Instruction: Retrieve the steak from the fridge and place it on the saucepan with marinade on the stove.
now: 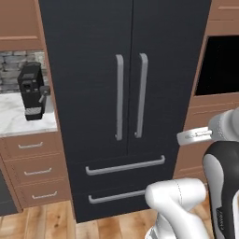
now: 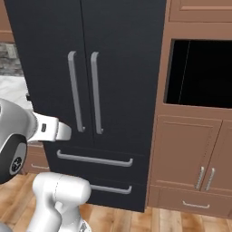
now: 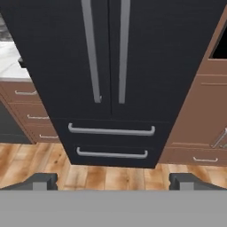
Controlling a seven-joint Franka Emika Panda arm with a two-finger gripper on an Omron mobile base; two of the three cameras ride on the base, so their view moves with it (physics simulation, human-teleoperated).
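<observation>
The fridge (image 1: pixel 123 93) is a tall black French-door unit, and both doors are shut. Its two long grey handles (image 3: pixel 106 48) hang side by side at the centre, with two drawer fronts (image 3: pixel 111 142) below them. My gripper (image 3: pixel 113 181) is open and holds nothing; its fingertips (image 3: pixel 42 179) stand wide apart. It points at the lower part of the fridge from some way back. My white hand (image 1: pixel 193 136) hovers in front of the middle of the fridge at drawer height. The steak is hidden. The saucepan, the marinade and the stove are out of view.
A black coffee machine (image 1: pixel 31 91) stands on a marble counter (image 1: pixel 14 119) left of the fridge, over brown drawers (image 1: pixel 32 170). To the right are a dark wall recess (image 2: pixel 199 72) and brown cabinets (image 2: pixel 190 158). The floor is wood (image 3: pixel 40 164).
</observation>
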